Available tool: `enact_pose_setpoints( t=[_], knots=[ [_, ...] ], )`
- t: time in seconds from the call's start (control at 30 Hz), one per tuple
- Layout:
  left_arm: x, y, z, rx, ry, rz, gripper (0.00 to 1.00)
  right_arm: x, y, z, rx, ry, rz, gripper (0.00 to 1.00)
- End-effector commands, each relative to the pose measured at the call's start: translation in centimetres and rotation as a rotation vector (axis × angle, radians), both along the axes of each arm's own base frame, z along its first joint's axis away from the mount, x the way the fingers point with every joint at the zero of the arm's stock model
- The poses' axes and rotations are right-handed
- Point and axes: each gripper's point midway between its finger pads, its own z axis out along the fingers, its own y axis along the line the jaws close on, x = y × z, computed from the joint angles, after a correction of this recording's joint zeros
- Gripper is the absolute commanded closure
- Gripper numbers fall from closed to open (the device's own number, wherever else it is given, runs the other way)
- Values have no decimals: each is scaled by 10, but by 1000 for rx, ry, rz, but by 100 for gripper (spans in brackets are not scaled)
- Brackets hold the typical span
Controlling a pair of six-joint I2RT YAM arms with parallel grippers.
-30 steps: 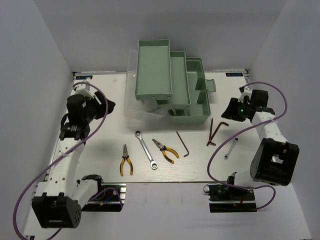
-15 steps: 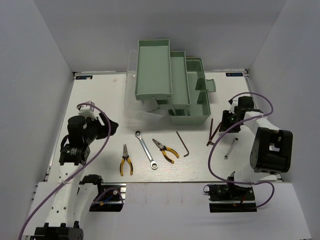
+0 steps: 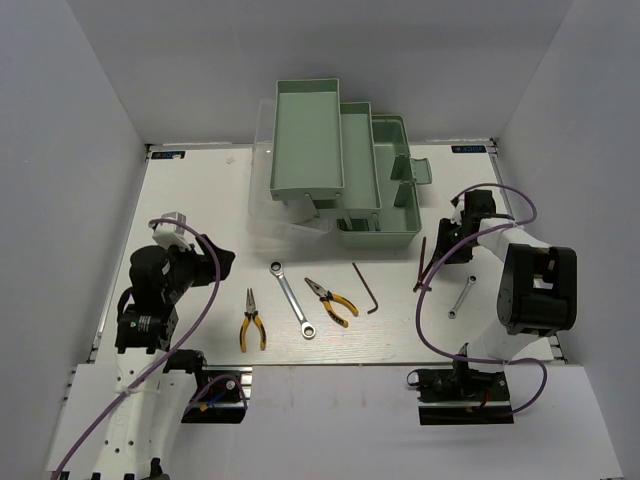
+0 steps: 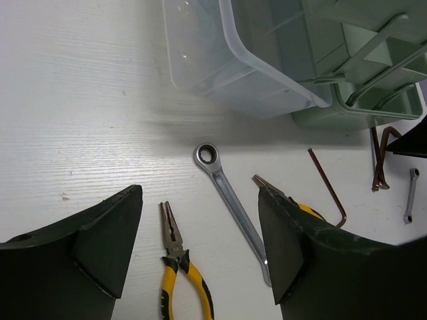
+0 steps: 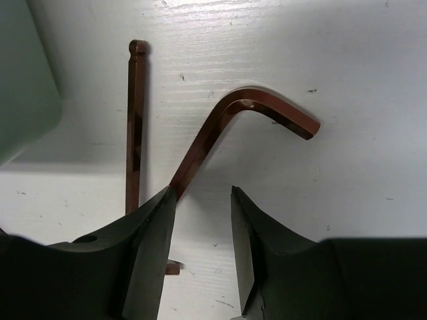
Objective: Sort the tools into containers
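Both arms had swung down; the right claw (image 5: 201, 195), fingers parted, straddled a dark-red hex key (image 5: 223, 123) on the worktop (image 5: 360, 80) near the toolbox (image 3: 380, 232), a grasp likely next; the left claw (image 4: 200, 200) hung open over pliers (image 4: 175, 248).

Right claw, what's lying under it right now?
Under the right claw lie two dark-red hex keys: a bent key, its shaft running towards the gap between the fingers, and a straight key beside it. The fingers cover the lower stretch of each.
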Motion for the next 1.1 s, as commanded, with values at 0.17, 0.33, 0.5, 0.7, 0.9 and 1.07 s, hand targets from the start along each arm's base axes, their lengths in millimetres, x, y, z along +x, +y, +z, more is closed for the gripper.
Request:
enact_pose_setpoints(
  t=[0.17, 0.33, 0.5, 0.7, 0.9, 1.07],
  knots=[
    [-4, -2, -5, 9, -1, -19, 20, 25, 11, 18, 38, -43, -28, 55],
    [-4, -2, -5, 9, -1, -19, 20, 34, 10, -1, -17, 32, -45, 55],
    [-3, -1, -5, 12, -1, -11, 20, 28, 8, -9, -80, 59, -58, 55],
    [-4, -1, -3, 12, -10, -11, 20, 20, -8, -14, -172, 83, -94, 57],
    [-4, -1, -3, 12, -10, -11, 20, 7, -16, -30, -223, 140, -112, 60],
    [-4, -1, -3, 12, -10, -11, 20, 2, -5, -46, -172, 193, -103, 95]
  ],
)
